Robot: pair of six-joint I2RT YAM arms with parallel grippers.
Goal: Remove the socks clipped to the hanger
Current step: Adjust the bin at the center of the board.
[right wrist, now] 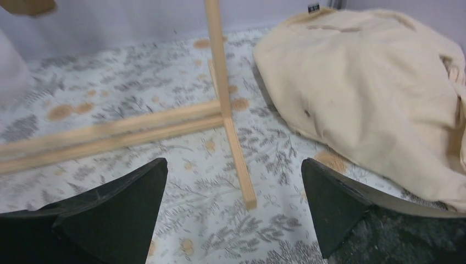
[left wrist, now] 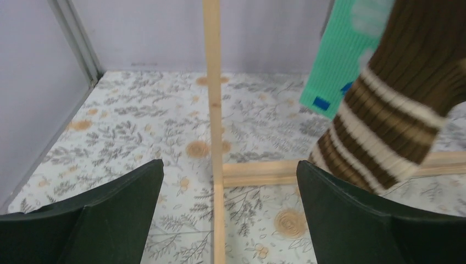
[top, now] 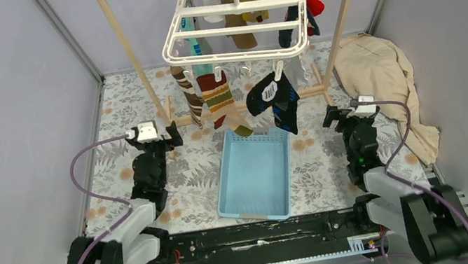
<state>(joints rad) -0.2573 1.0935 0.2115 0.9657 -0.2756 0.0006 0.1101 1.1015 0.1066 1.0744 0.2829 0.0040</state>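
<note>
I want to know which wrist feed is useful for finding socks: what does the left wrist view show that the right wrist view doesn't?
Only the left wrist view: a brown-striped sock and a teal sock hanging at the right.
Only the right wrist view: a beige cloth heaped on the floor, plus a blurred tan scrap at top left that cannot be identified.
Both: an upright and base bar of the wooden rack, the floral mat, and an open, empty end effector, the left end effector and the right end effector.

arms [top: 146,175]: white and black | wrist cameras [top: 146,131]: white | cables [top: 79,172]: purple | left gripper [left wrist: 229,168]: black, wedge-shaped
</note>
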